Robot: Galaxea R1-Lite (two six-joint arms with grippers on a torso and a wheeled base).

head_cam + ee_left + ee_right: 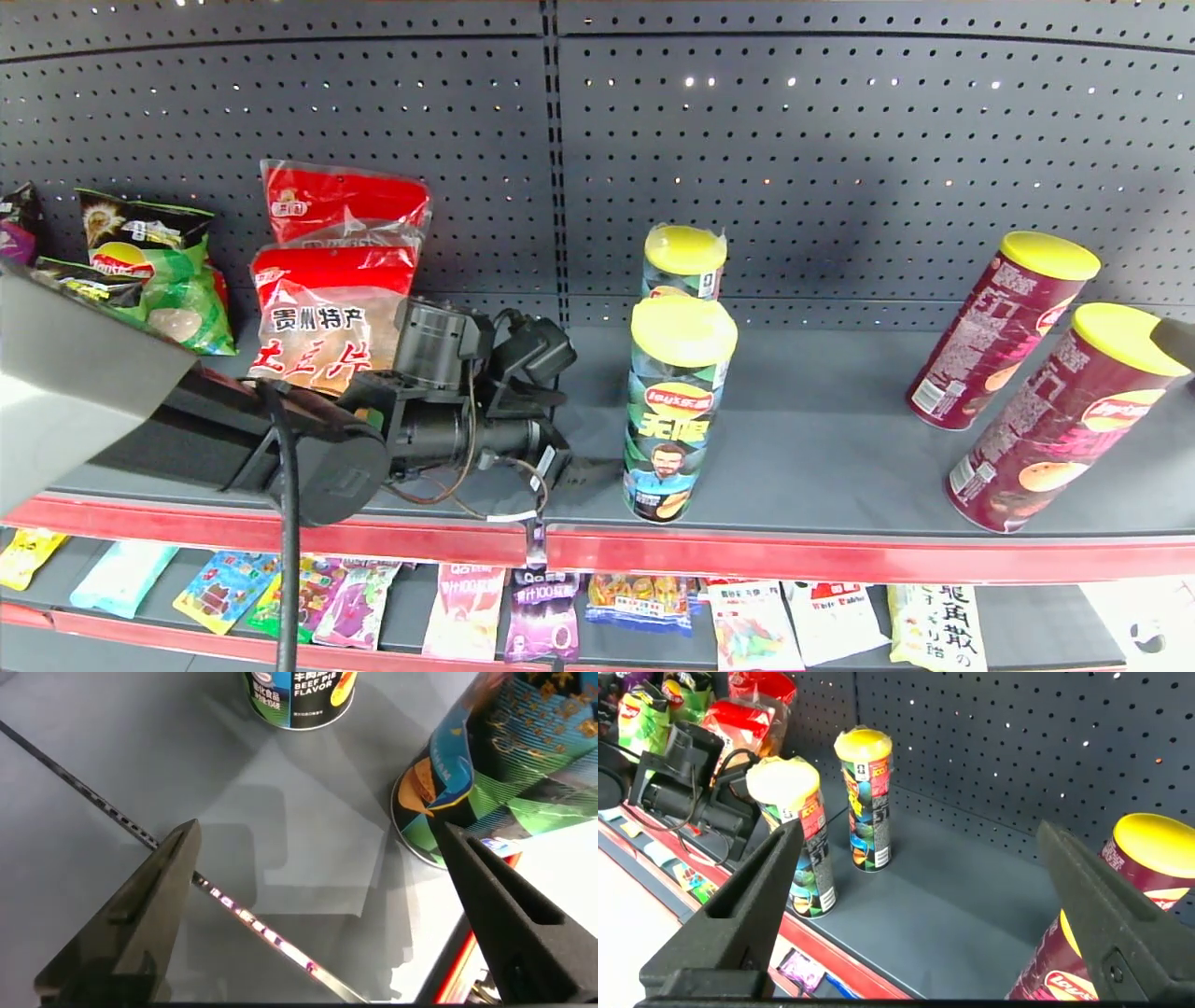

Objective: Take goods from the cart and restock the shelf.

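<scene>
Green canister stands mid-frame on the shelf, left gripper wide and empty beside it; next move probably calls for backing out without tipping it.

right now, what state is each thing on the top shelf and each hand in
front green chip can, standing, yellow lid on
rear green chip can, standing, yellow lid on
near maroon chip can, standing, yellow lid on
far maroon chip can, standing, yellow lid on
red snack bags, propped upright
left hand, open, empty
right hand, open, empty
</scene>
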